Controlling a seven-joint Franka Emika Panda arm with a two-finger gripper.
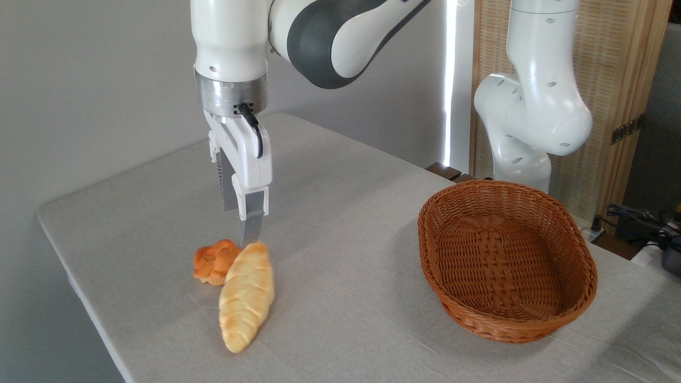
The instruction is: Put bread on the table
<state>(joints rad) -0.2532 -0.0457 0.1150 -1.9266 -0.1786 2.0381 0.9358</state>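
The bread (246, 297), a long pale golden loaf with ridged segments, is dropping onto the light grey table (346, 223) near its front left part. Its far end partly hides a small orange knotted bun (214, 261). My gripper (242, 226) hangs point-down just above the loaf's far end. It is open, and nothing sits between its fingers. The nearer fingertip (251, 234) looks level with the top of the loaf; I cannot tell whether it touches.
A brown wicker oval basket (580, 298) stands on the right side of the table with nothing in it. The arm's white base (532, 122) rises behind the basket. Cables (644, 221) lie at the far right edge.
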